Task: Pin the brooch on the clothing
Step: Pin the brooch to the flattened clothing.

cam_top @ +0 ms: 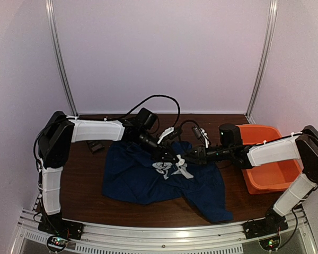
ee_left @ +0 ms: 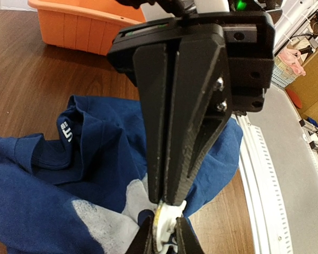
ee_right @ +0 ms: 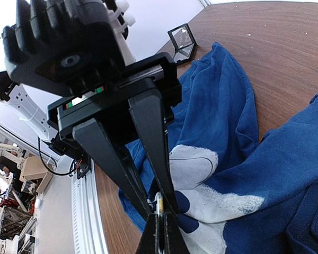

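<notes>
Cloth fills the middle of the brown surface (cam_top: 82, 185): we see the navy T-shirt (cam_top: 130, 180) lying rumpled between the two arms, its white print (ee_right: 199, 169) facing up. Both arms reach in over that print and meet there.

We find the brooch (ee_left: 161, 226) over the print, a small pale disc seen edge-on from the left wrist. The left end effector (ee_left: 165, 239) has it between its two fingers, which stand only a little apart and press on the disc from either side. The right end effector (ee_left: 167, 200) comes at it from the opposite side. Its fingers (ee_left: 199, 121) are pressed flat together along their length, and their tips touch the upper edge of the brooch.

From the right wrist we see the same meeting the other way round. The left arm's two fingers slope down to a point with a pale sliver between their tips, right against the closed tips of the right arm. We cannot tell whether the brooch touches the cloth.

An orange tub (cam_top: 270, 172) sits on the surface at the right, beside the right arm and apart from the T-shirt. A small black box (cam_top: 97, 147) lies at the left, near the T-shirt's edge.
</notes>
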Tool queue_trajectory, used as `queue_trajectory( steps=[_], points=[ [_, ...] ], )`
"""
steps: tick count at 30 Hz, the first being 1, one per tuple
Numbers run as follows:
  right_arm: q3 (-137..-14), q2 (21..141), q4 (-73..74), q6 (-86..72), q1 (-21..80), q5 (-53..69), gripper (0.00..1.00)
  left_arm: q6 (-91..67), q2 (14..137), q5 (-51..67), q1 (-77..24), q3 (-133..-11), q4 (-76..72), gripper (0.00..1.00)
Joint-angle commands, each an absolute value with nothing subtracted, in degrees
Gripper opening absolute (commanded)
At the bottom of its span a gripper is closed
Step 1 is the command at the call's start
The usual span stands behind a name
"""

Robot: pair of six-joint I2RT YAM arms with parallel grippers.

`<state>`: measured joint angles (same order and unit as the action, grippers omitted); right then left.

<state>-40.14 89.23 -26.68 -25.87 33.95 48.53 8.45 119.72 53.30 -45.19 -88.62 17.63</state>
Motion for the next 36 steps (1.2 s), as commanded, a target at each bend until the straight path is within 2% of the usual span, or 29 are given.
queue_trajectory(
  steps=[1,16,36],
  points=[
    [-40.4,88.0,-28.7,-26.2,33.8,47.8,0.0,7.4,121.2,51.5,-45.1,-88.5,15.7,0.14],
    [-40.6,88.3,-28.1,-26.1,33.8,47.0,0.0,8.4,121.4,48.2,-45.2,-89.9,18.7,0.09],
    [-41.1,88.8,-27.2,-25.3,33.8,47.1,0.0,17.1,122.9,47.2,-46.1,-95.0,30.6,0.11]
  ],
)
